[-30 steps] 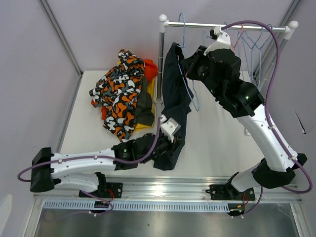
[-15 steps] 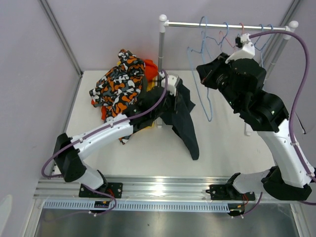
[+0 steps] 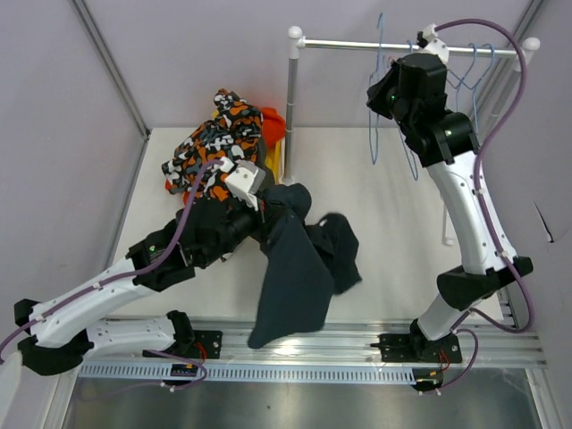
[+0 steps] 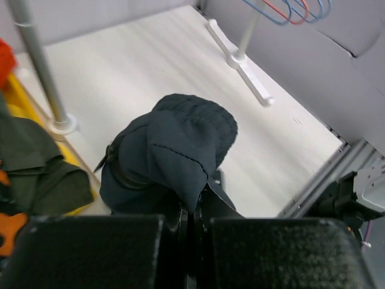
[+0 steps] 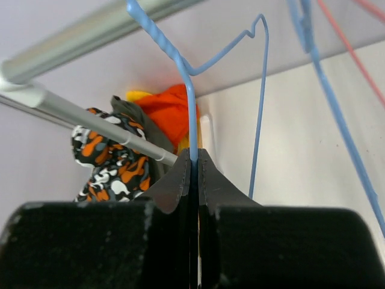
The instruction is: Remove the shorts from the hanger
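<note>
The dark navy shorts (image 3: pixel 299 268) have swung clear of the blue hanger (image 3: pixel 374 134) and now drape from the left gripper (image 3: pixel 271 202), clamped on them, toward six o'clock on the bench (image 3: pixel 402 241), while the right gripper (image 3: pixel 380 91) pinches that bare hanger up at the rail (image 3: pixel 357 44), one o'clock, so only the drop seems left.

- The left arm (image 3: pixel 98 293) and the right arm (image 3: pixel 474 214) are each being covered along the links by glossy white shells, with bulky black housings at the joints.
- A purple cable (image 3: pixel 189 198) is being carried along the left arm, and a second purple cable (image 3: pixel 465 21) is being carried in a wide loop by the right one.
- A white camera block (image 3: pixel 243 179) is being borne at the left wrist.
- Thin red wiring is being shown at the black base bracket (image 3: pixel 192 344).
- The left gripper (image 4: pixel 194 214) and the right gripper (image 5: pixel 195 162) are being shown as matte black, blocky and faintly speckled.
</note>
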You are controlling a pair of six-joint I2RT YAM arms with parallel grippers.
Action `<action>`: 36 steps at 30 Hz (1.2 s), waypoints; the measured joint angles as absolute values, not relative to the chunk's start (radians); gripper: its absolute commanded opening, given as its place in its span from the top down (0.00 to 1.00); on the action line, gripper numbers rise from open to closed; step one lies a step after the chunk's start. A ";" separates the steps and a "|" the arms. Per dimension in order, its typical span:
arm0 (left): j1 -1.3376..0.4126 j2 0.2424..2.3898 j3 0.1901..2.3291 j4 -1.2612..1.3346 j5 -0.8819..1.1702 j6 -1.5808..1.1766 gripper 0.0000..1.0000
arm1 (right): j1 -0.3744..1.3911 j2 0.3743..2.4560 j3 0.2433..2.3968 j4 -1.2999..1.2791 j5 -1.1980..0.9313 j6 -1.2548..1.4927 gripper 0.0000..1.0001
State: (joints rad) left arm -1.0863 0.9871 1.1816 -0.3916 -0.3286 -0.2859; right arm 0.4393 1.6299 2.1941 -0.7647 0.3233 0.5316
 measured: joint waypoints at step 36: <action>-0.204 2.157 2.239 -0.550 -0.187 -0.168 0.01 | 0.436 1.171 1.433 -0.631 0.195 0.611 0.01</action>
State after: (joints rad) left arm -0.2043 2.1571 2.2395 -0.5499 -0.1871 -0.1684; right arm 0.4362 1.1709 1.4330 -0.6308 0.1947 0.6113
